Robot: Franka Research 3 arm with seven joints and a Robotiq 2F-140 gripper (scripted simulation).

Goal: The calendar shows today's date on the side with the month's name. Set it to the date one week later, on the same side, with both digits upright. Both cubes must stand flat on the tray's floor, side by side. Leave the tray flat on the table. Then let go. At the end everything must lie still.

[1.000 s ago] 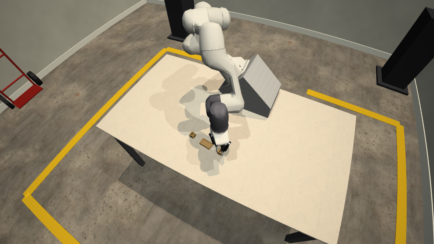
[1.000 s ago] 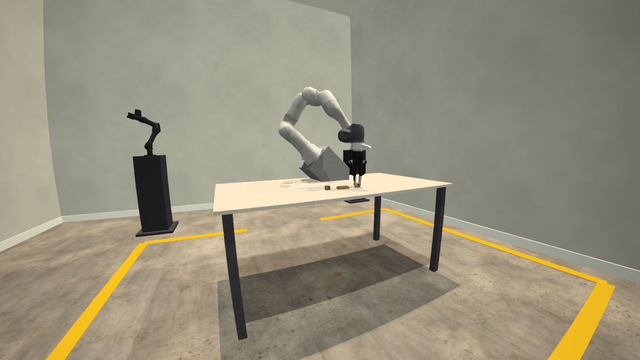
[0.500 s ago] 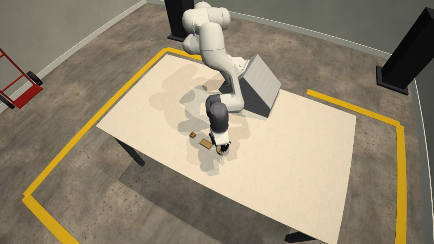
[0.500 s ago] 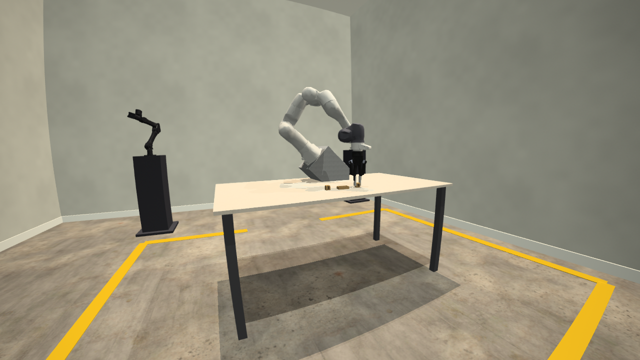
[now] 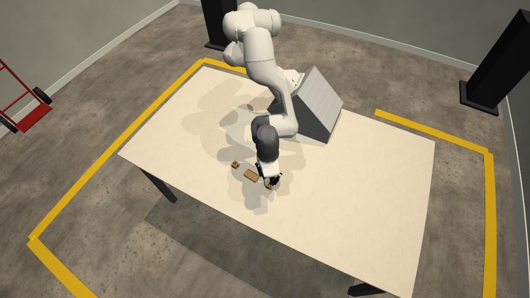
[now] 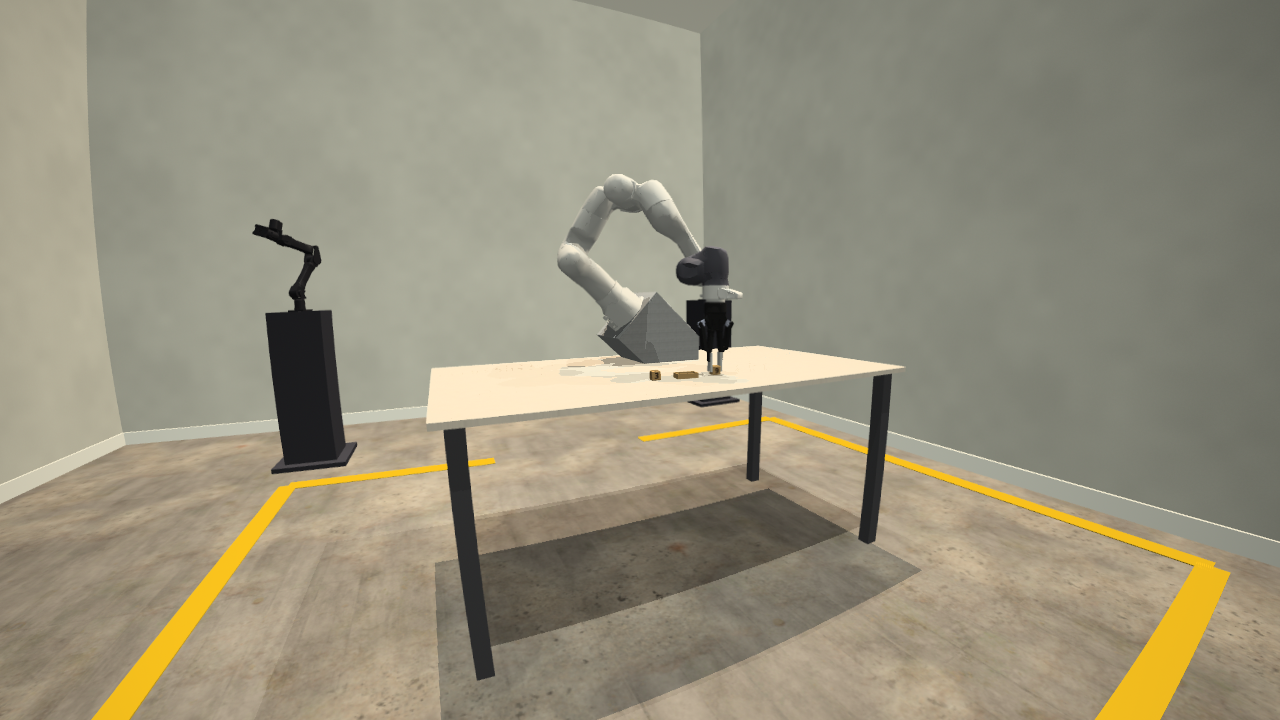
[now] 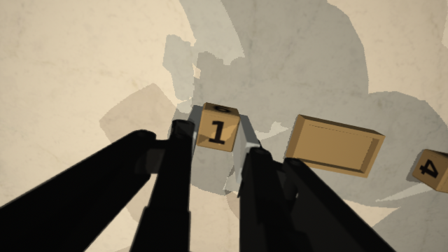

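Observation:
My gripper [image 7: 218,125] is shut on a wooden cube [image 7: 218,127] whose face toward the wrist camera shows a 1; another face above it shows part of a digit. The held cube also shows at the fingertips in the top view [image 5: 268,184] and in the exterior view [image 6: 716,366], low over the table. The empty wooden tray [image 7: 334,145] lies flat on the table just right of the held cube; it also shows in the top view [image 5: 251,175]. The second cube [image 7: 430,169] shows a 4 toward the wrist camera and stands on the table beyond the tray, also in the top view [image 5: 234,164].
The arm's grey wedge-shaped base [image 5: 314,105] stands at the back of the table. The table's front edge [image 5: 259,226] runs a short way in front of the gripper. A black pedestal with a small arm [image 6: 304,385] stands on the floor to the left.

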